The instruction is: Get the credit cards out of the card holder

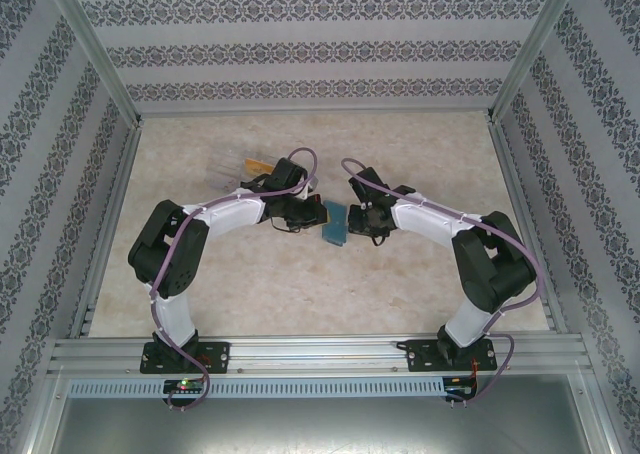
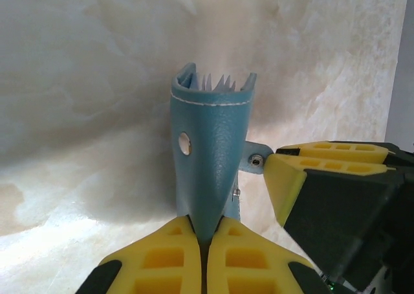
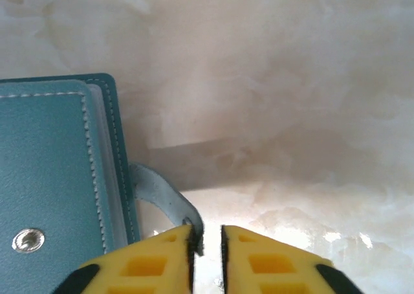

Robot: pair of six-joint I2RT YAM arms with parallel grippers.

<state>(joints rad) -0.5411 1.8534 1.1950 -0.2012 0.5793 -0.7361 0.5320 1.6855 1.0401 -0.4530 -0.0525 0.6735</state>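
The blue-grey card holder (image 1: 335,224) is upright above the table between my two grippers. In the left wrist view the card holder (image 2: 213,138) stands on edge, its inner sleeves fanned at the top, and my left gripper (image 2: 206,226) is shut on its cover. My right gripper (image 3: 207,232) is open by a narrow gap, and the clasp tab (image 3: 162,190) lies against its left pad, not pinched. An orange-gold card (image 1: 258,164) and clear cards (image 1: 222,166) lie at the back left. The black card is out of view.
The marble-patterned table (image 1: 400,284) is walled on three sides by patterned panels, with a metal rail (image 1: 320,354) along the near edge. My right gripper's yellow fingers (image 2: 323,171) sit close to the right of the wallet.
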